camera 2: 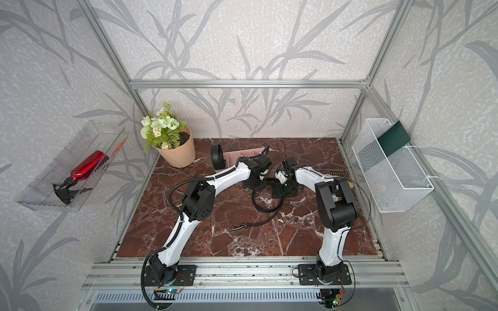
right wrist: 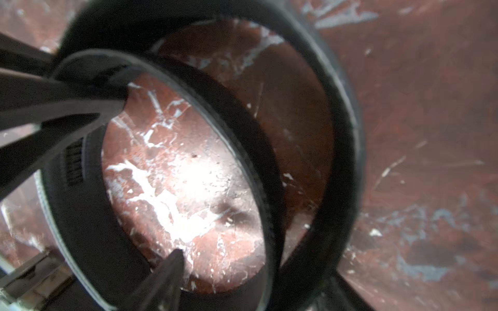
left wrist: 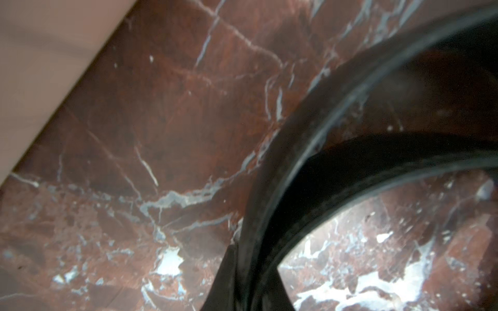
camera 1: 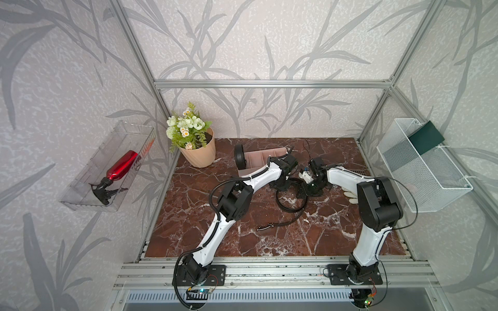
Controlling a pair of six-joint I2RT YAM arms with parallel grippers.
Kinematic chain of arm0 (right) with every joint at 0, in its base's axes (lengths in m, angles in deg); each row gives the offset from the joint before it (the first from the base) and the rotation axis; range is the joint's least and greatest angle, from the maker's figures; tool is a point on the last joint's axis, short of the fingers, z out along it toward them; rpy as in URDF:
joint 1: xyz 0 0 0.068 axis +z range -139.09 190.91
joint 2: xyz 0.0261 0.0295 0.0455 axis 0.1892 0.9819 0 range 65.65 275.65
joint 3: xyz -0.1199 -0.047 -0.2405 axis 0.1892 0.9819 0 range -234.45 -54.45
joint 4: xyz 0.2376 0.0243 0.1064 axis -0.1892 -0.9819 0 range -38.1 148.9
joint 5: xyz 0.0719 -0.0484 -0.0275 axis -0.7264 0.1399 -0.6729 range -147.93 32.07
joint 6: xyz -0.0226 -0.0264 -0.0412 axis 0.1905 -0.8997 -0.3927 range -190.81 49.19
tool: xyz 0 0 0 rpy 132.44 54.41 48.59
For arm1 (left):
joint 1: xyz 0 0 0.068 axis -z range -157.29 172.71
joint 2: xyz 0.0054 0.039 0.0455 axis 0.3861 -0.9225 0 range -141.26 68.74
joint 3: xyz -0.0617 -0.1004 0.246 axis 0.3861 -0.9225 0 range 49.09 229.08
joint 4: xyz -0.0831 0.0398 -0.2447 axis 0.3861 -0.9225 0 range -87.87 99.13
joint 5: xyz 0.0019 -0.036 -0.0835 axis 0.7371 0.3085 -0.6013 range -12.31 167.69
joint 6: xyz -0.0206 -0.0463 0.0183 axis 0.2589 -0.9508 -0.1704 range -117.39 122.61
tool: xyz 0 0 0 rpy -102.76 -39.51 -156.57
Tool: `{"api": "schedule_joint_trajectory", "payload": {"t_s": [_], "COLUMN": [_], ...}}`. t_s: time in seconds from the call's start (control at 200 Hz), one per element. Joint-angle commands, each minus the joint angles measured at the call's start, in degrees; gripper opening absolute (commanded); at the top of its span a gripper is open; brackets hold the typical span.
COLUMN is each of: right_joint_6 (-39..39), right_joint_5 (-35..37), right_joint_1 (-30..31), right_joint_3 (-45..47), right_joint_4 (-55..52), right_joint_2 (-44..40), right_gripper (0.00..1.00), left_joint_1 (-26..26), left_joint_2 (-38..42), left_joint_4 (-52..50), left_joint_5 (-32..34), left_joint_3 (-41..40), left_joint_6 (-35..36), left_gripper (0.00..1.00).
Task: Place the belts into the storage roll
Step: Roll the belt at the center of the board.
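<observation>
The pale pink storage roll (camera 1: 260, 159) lies at the back middle of the marble table. One belt, coiled tight (camera 1: 239, 157), stands on edge at its left end. The other belt (camera 1: 289, 210) lies in loose loops in front of the roll, its buckle end (camera 1: 265, 227) trailing forward. My left gripper (camera 1: 283, 187) is shut on this belt (left wrist: 272, 188), the strap pinched at the fingertips (left wrist: 237, 280). My right gripper (right wrist: 253, 272) stands open astride two layers of the loop (right wrist: 272, 167), one finger (right wrist: 167, 274) inside it, the other outside.
A peach flowerpot (camera 1: 199, 156) with flowers stands at the back left. A white mesh basket (camera 1: 420, 167) hangs on the right wall, and a clear bin with a red spray bottle (camera 1: 121, 165) on the left. A white glove (camera 1: 350, 195) lies behind the right arm.
</observation>
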Motion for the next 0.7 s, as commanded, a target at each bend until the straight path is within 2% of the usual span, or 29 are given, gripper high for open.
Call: {"api": "schedule_joint_trajectory", "payload": {"t_s": [0.0,0.15,0.28,0.34,0.41,0.475,0.535,0.6,0.66,0.695], "right_joint_6": [2.87,5.11,11.53,15.89,20.90,24.75,28.39,31.41,35.24,36.66], "right_joint_5": [6.28,8.57,11.24,12.42,14.11,15.51,16.64,16.34,16.80,16.80], "right_joint_1": [0.35,0.35,0.43,0.71,1.79,3.15,4.07,4.69,5.40,5.88], "right_joint_3": [-1.93,-1.60,3.06,5.63,8.32,10.49,12.68,15.15,16.97,17.97], "right_joint_4": [-1.43,-2.93,-5.33,-6.74,-7.91,-8.79,-8.95,-7.96,-7.55,-7.09], "right_joint_2": [-0.14,-0.06,-4.59,-7.15,-9.68,-13.28,-15.47,-17.32,-18.44,-19.02], "right_gripper": [0.52,0.32,0.23,0.19,0.09,0.06,0.00,0.00,0.00,0.00], "left_joint_1": [0.56,0.85,0.21,0.24,0.14,0.08,0.18,0.25,0.25,0.22], "left_joint_2": [-4.75,-3.03,-1.38,1.70,6.06,9.85,14.09,19.65,25.54,28.71], "left_joint_4": [-1.83,0.07,-0.85,0.05,0.52,-0.77,-1.32,-0.68,1.06,1.39], "left_joint_5": [-3.14,-5.90,-7.43,-7.13,-6.93,-7.19,-7.14,-7.23,-7.86,-8.08], "left_joint_3": [-0.15,-1.54,-1.97,-4.19,-6.86,-8.56,-11.94,-17.81,-24.47,-27.84], "left_joint_6": [0.04,1.44,0.95,0.96,0.45,-0.46,-1.89,-4.42,-7.41,-9.11], "left_gripper": [0.14,0.17,0.29,0.36,0.42,0.47,0.52,0.55,0.70,0.73]}}
